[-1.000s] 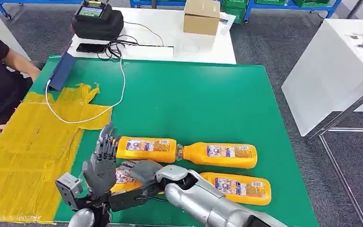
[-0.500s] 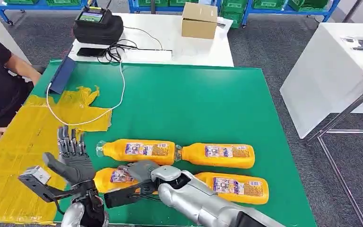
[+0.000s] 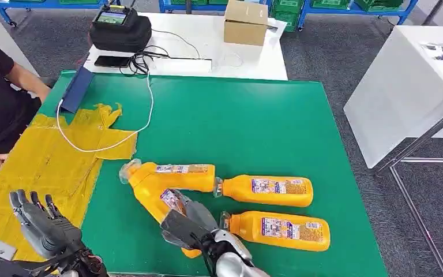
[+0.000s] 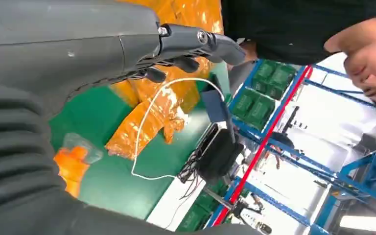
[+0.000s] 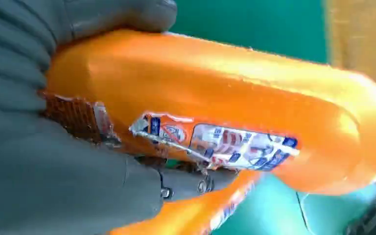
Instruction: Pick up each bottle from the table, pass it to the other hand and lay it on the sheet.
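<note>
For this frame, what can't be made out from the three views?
- Held bottle: its middle is hidden by the right hand in the head view; the right wrist view is too close to show either end.
- Bottle label: print blurred, unreadable.
- Left hand: palm side faces away in the head view.

Three orange bottles (image 3: 265, 190) lie on green table, beside yellow sheet (image 3: 40, 167).

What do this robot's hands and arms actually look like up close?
The left hand is dark grey with slim, segmented fingers and a grey metal bracket at its wrist. The right hand is the same dark grey, with a silver arm behind it. Up close, each hand has a grey ribbed cover and a small screw at a joint.
</note>
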Motion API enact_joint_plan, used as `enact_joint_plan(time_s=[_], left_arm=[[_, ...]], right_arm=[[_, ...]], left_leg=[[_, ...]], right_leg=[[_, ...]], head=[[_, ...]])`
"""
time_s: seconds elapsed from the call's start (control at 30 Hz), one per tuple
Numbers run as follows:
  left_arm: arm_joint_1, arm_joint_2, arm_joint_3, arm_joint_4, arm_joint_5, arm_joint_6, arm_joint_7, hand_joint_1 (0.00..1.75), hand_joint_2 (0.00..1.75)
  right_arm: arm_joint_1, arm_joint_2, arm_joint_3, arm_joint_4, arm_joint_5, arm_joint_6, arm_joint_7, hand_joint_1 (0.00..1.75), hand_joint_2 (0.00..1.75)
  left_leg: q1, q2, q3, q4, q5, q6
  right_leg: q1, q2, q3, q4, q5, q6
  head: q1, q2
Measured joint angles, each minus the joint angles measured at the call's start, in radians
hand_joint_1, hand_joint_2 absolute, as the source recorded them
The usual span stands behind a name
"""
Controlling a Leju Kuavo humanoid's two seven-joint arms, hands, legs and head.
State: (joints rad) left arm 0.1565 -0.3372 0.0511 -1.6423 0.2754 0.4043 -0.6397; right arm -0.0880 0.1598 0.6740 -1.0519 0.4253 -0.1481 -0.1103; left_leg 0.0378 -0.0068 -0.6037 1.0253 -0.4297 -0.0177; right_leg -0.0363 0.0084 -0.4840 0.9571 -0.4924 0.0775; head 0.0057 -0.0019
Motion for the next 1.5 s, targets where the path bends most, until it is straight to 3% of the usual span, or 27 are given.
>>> enact_joint_plan(time_s=[0.2,0.4,0.5,0.83,1.23,1.27,1.3,1.5], left_arm=[[0.033,-0.002,0.008,-0.023,0.056,-0.174,0.062,0.0,1.75],[0.036,0.029,-0.021,-0.008,0.026,-0.648,0.135,0.0,1.75],[0.03,0.045,-0.054,0.024,-0.034,-0.801,0.136,0.0,1.75],[0.002,0.076,-0.137,0.094,-0.153,-0.881,0.089,0.0,1.75],[-0.038,0.119,-0.175,0.156,-0.267,-0.862,0.03,0.0,1.75],[-0.038,0.121,-0.175,0.157,-0.267,-0.862,0.03,1.55,1.75],[-0.038,0.122,-0.176,0.159,-0.268,-0.861,0.029,1.75,1.75],[-0.061,0.123,-0.176,0.179,-0.308,-0.833,0.016,1.75,1.75]], right_arm=[[0.109,-0.04,-0.01,-0.242,-0.04,-0.03,-0.048,1.75,1.75],[0.151,-0.071,-0.009,-0.364,-0.042,0.019,-0.093,1.75,1.75],[0.16,-0.082,-0.002,-0.391,-0.021,0.044,-0.109,1.75,1.75],[0.145,-0.099,0.039,-0.411,0.042,0.116,-0.102,1.75,1.75],[0.104,-0.097,0.079,-0.375,0.134,0.164,-0.1,1.75,1.75],[0.104,-0.097,0.079,-0.373,0.134,0.164,-0.1,1.75,1.75],[0.103,-0.097,0.08,-0.371,0.137,0.165,-0.1,1.75,1.75],[0.068,-0.069,0.087,-0.337,0.16,0.172,-0.075,1.75,1.75]], left_leg=[[0.0,-0.001,-0.008,0.0,0.001,0.001],[-0.001,-0.002,-0.01,0.0,0.001,0.001],[-0.001,-0.002,-0.01,0.0,0.001,0.001],[-0.001,-0.002,-0.01,0.0,0.001,0.001],[0.0,-0.002,-0.011,0.0,0.001,0.001],[0.0,-0.002,-0.011,0.0,0.001,0.001],[0.0,-0.002,-0.011,0.0,0.001,0.001],[0.0,-0.002,-0.012,0.0,0.002,0.003]], right_leg=[[-0.001,0.0,-0.007,0.0,0.0,0.0],[-0.001,-0.002,-0.009,0.0,0.0,0.0],[-0.001,-0.002,-0.009,0.0,0.0,0.0],[-0.001,-0.002,-0.009,0.0,0.0,0.0],[-0.001,-0.002,-0.008,0.0,0.0,0.0],[-0.001,-0.002,-0.008,0.0,0.0,0.0],[-0.001,-0.002,-0.008,0.0,0.0,0.0],[0.0,-0.003,-0.007,0.0,0.0,0.0]], head=[[0.0,0.0],[0.0,0.0],[0.0,0.0],[0.0,0.0],[0.0,0.0],[0.0,0.0],[0.0,0.0],[0.0,0.0]])
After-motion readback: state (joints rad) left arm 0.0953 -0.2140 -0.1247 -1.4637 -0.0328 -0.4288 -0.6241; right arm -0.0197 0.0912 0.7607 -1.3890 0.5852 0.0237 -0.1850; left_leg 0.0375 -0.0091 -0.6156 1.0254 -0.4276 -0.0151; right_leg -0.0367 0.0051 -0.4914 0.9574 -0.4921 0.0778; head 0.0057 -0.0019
